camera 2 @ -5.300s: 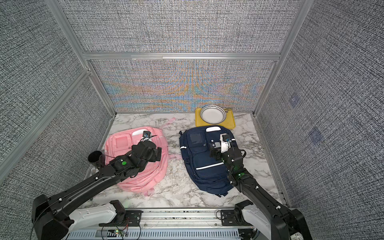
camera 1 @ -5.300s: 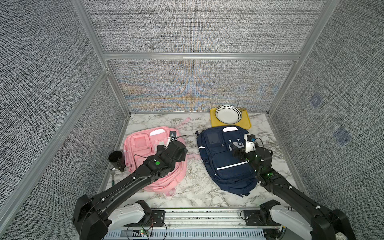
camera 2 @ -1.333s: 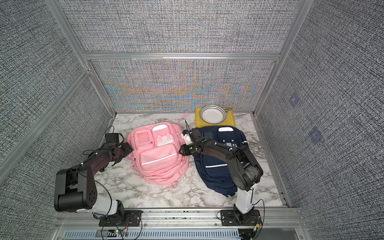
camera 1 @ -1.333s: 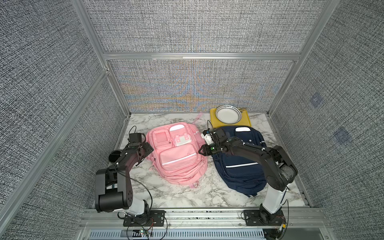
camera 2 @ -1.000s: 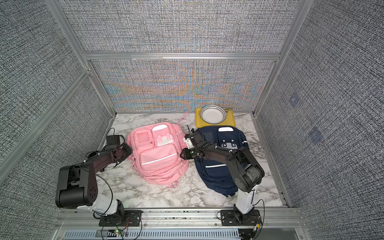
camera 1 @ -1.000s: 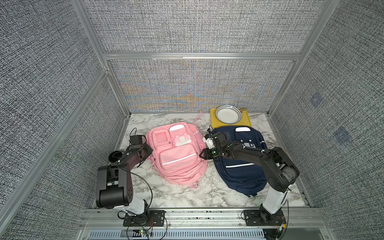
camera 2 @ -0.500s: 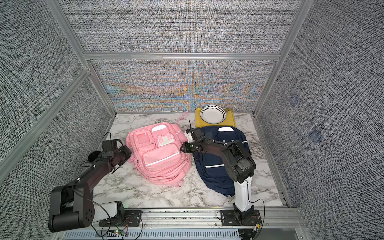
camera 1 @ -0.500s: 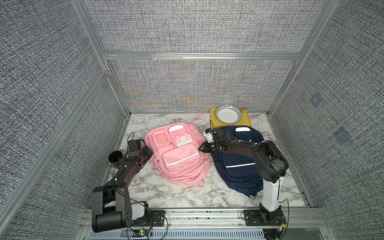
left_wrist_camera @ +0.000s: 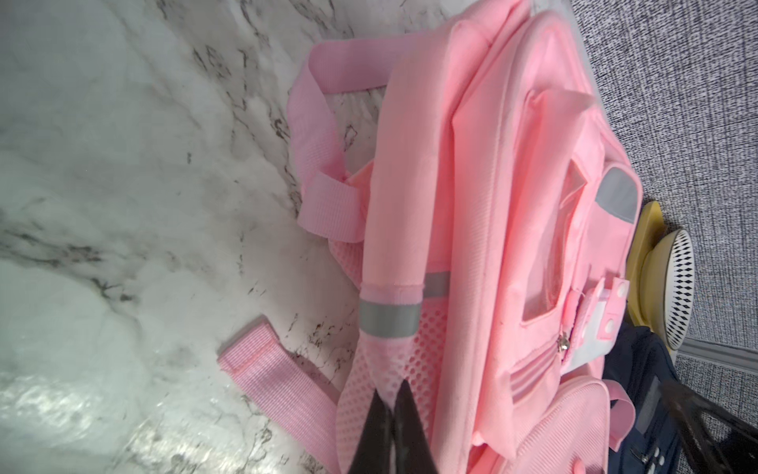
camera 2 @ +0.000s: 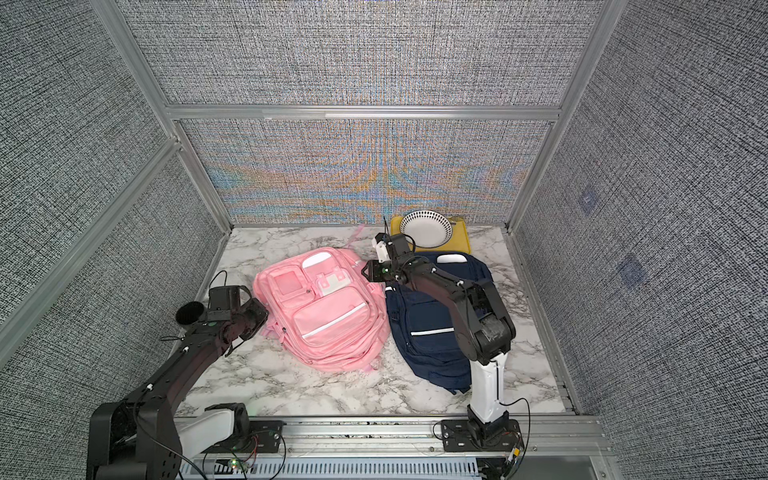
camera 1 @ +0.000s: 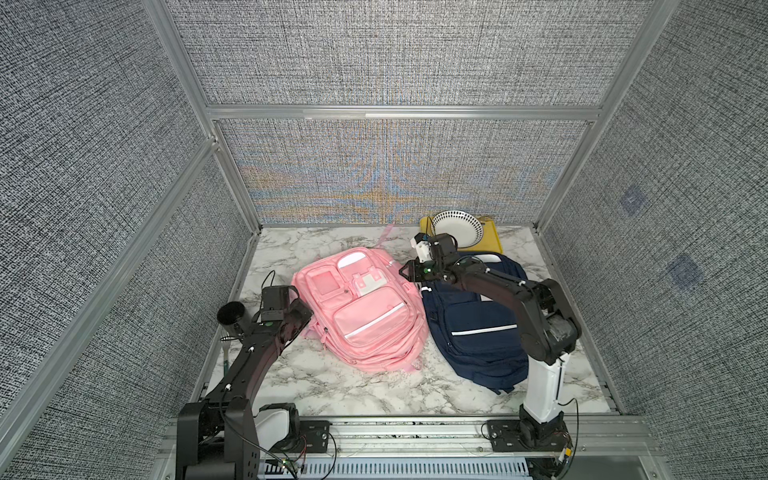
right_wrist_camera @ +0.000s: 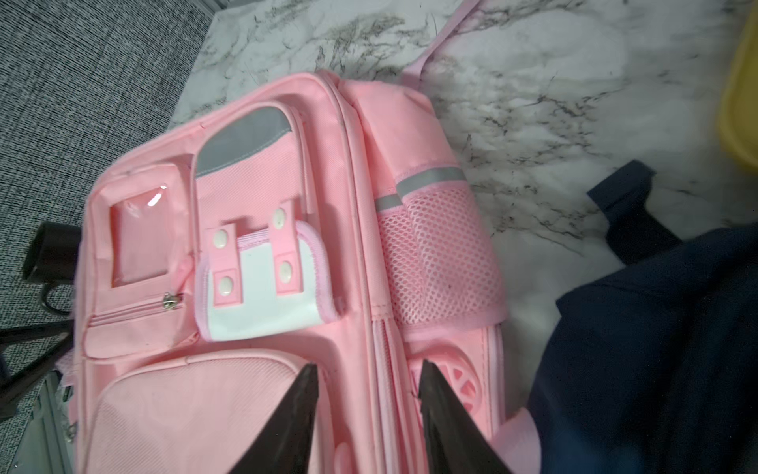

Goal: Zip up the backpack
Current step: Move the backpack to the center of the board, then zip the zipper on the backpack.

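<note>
Left gripper [left_wrist_camera: 389,394]: jaws pinched tight on the mesh pocket [left_wrist_camera: 393,361] of the pink pack [left_wrist_camera: 492,184]. The open-weave mesh narrows to a point where it runs in between my black, wedge-shaped fingers [left_wrist_camera: 408,422]. Just beyond the tips, a grey reflective band [left_wrist_camera: 389,318] crosses the pocket under a ribbed elastic hem. Beside the gripper a flat ribbed webbing strap [left_wrist_camera: 279,394] lies on the counter [left_wrist_camera: 102,205], which is glossy white marble with grey veins. A black cylindrical cup [camera 1: 230,318] stands just outside my left wrist.

Right gripper [right_wrist_camera: 367,365]: jaws part open at a middling gap, nothing between them. The two tapered fingers [right_wrist_camera: 299,414] straddle the pack's parallel zip tracks [right_wrist_camera: 383,369], which run straight on past the tips. I cannot tell whether the tips touch the fabric. Beyond the tips, on one side of the tracks, is a second mesh pocket [right_wrist_camera: 439,254] with a grey trim. On the other side is a smooth white flap [right_wrist_camera: 266,303] held by two pink tabs with round snaps. Past the flap is a square clear-plastic window [right_wrist_camera: 143,238], with a small metal zip pull [right_wrist_camera: 170,301] at its lower seam.

In both top views the pink pack lies flat, face up, between my two grippers. The fabric is a fine woven nylon and the front panels look padded. The navy pack [camera 1: 478,332] lies just beside it under my right arm, soft and creased. Behind the right gripper, at the back wall, a round white bowl [camera 1: 457,228] with a dotted black rim sits on a flat yellow tray [camera 1: 492,245].
</note>
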